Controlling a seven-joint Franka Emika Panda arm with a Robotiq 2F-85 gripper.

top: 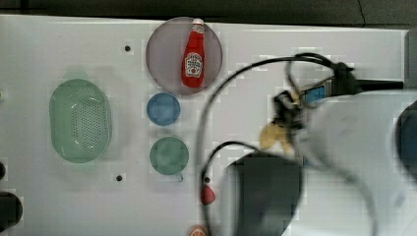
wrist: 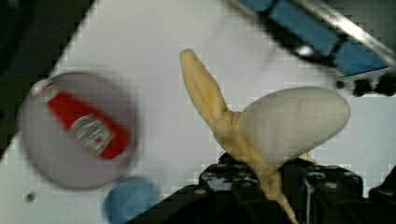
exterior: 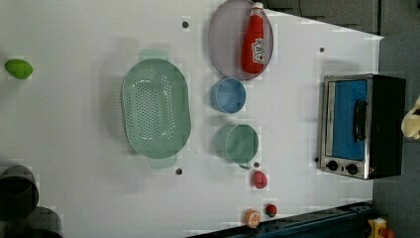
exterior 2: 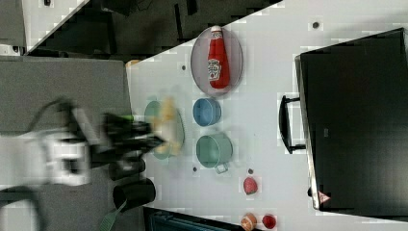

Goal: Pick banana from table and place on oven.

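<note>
One banana (wrist: 261,126), pale yellow, peel flaps splayed, clamped between the dark fingers of the gripper (wrist: 268,179); narrow grip, fruit lifted clear of the table (top: 59,49). In the top view, banana (top: 273,135) hangs at the blurred arm's tip, just beside the near edge of the oven (top: 263,196). In the right view, gripper (exterior 2: 149,134) and banana (exterior 2: 168,127) blurred, seen against the colander.

One oven (exterior: 361,126): black top, silver frame, blue glass door, bar handle, two black knobs visible in the left view. Nothing seen on its top in the right view (exterior 2: 356,120).

Count on the table, left view:
- one pale green colander (exterior: 156,109)
- two cups: one blue (exterior: 229,95), one green (exterior: 238,144), side by side
- one grey plate (exterior: 223,39) bearing one red ketchup bottle (exterior: 253,42), lying flat
- one red fruit piece (exterior: 259,179) near the green cup
- one orange fruit piece (exterior: 252,217) and one smaller red round item (exterior: 270,210) at the table edge, just beside each other
- one green fruit (exterior: 19,68) well apart, at the left view's left
- dark cylinders (exterior: 17,191) at the left view's lower left; number unclear.
</note>
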